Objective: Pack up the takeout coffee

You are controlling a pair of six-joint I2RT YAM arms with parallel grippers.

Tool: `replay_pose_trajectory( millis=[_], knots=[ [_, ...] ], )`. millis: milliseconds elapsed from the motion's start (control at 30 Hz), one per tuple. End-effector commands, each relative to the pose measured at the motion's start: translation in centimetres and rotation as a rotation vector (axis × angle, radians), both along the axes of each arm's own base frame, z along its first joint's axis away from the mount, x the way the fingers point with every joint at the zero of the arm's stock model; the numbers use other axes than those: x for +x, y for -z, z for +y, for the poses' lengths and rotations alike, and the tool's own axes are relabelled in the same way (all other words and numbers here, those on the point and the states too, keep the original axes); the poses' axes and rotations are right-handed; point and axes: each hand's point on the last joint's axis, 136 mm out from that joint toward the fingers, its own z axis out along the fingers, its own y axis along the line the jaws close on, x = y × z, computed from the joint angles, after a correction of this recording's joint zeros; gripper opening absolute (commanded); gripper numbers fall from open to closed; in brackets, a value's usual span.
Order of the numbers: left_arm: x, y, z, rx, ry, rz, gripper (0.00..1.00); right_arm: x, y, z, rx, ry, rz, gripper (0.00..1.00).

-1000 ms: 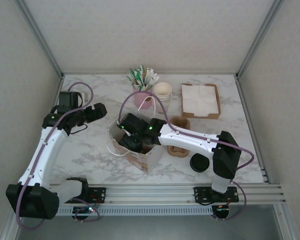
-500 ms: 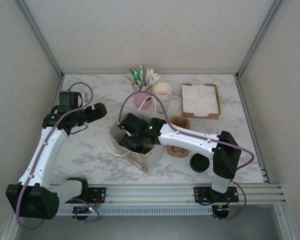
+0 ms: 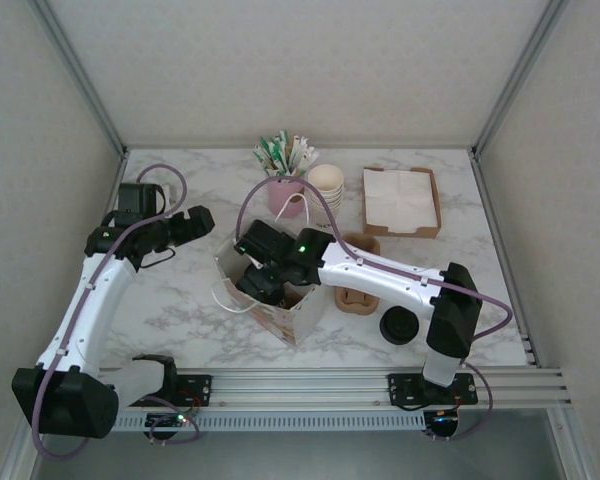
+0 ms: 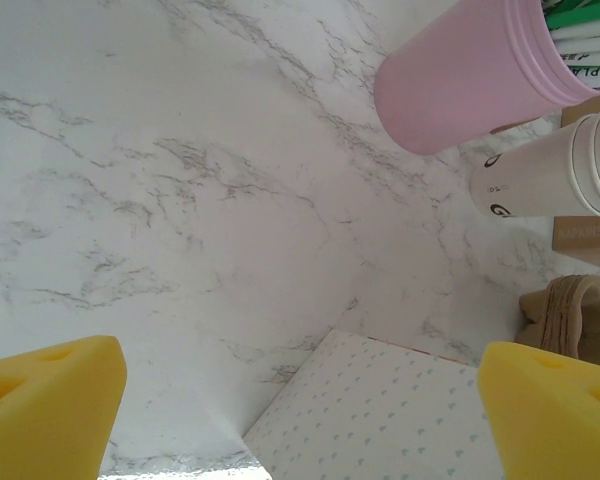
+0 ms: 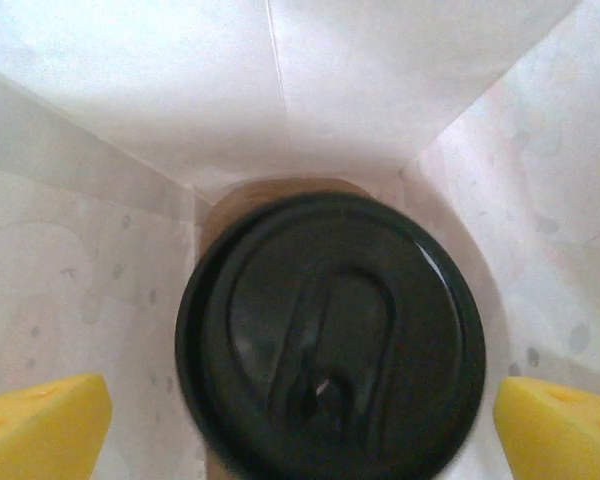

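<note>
The patterned white paper bag (image 3: 292, 318) is shown standing open near the middle of the marbled tabletop (image 3: 180, 300); every position below is given relative to it. The takeout coffee (image 5: 330, 340) is seen inside the bag, upright, its round black lid faced towards the right wrist camera and a strip of tan cup wall exposed at the lid's far edge; the bag's white inner walls (image 5: 330, 80) are seen all around it. The right arm (image 3: 380, 280) is reached into the bag's mouth from the right; the right fingers (image 5: 40, 425) are spread wide, one on each side of the lid, with a clear gap left between each yellow pad and the lid's rim. The left fingers (image 4: 40, 400) are likewise spread and nothing is held between them; they are hung over bare marble just beyond the bag's left corner (image 4: 380, 410). A pink cup of stirrers (image 3: 285, 195) and a stack of cream paper cups (image 3: 326, 185) are set beyond the bag; a brown cup carrier (image 3: 358, 275) lies just to its right; a loose black lid (image 3: 398, 327) lies farther right; a napkin tray (image 3: 400, 200) is placed well to the right and beyond.
</note>
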Motion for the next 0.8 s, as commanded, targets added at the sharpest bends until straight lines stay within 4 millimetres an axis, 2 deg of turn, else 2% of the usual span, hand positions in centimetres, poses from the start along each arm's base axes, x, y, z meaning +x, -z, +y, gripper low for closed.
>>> replay_pose_trajectory(
  millis=[0,367,767],
  knots=[
    [0.0,-0.1,-0.2,-0.018,0.000,0.011,0.91,-0.4,-2.3,0.1,0.031,-0.008,-0.017,0.99],
    [0.0,0.0,-0.1,-0.014,0.000,0.012,0.91,-0.5,-6.6,0.0,0.102,-0.008,-0.047,0.99],
    [0.1,0.1,-0.1,-0.012,0.001,0.017,0.91,-0.4,-8.8,-0.1,0.137,-0.003,-0.066,0.99]
  ],
)
